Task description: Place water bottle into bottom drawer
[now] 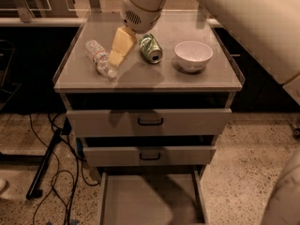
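Note:
The water bottle (99, 58) lies on its side on the left part of the grey cabinet top (140, 76), white cap toward the front. My gripper (118, 54), with pale yellow fingers, hangs from the white arm just right of the bottle, its tips close to the bottle's cap end. The bottom drawer (152, 203) is pulled out below, a shallow grey tray with nothing in it.
A green soda can (151, 48) lies on its side at the middle of the top. A white bowl (193, 56) stands at the right. Two upper drawers (149, 122) with dark handles are slightly out. Black cables (56, 172) lie on the floor at the left.

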`<state>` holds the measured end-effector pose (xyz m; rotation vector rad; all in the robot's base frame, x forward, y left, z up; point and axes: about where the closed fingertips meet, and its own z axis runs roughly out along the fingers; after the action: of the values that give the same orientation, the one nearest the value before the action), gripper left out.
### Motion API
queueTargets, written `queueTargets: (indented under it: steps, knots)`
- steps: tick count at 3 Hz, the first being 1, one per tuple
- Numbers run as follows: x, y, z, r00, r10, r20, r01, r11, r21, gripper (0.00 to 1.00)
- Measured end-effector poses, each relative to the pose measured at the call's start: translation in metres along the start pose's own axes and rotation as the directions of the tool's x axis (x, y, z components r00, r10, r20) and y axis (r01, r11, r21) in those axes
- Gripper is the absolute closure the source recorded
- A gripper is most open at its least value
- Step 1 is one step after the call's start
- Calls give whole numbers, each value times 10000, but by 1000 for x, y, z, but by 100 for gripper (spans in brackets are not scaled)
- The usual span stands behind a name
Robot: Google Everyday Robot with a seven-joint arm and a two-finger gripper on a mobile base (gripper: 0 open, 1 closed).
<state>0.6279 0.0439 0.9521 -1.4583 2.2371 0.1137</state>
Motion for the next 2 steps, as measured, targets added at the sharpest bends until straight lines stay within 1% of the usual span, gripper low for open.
queueTargets:
  steps: [1, 2]
  knots:
    - [-1, -1, 2, 10000, 14, 3, -14, 10000, -23, 0]
    - [-17, 6, 6, 9996, 0, 299, 6, 9998, -216, 0]
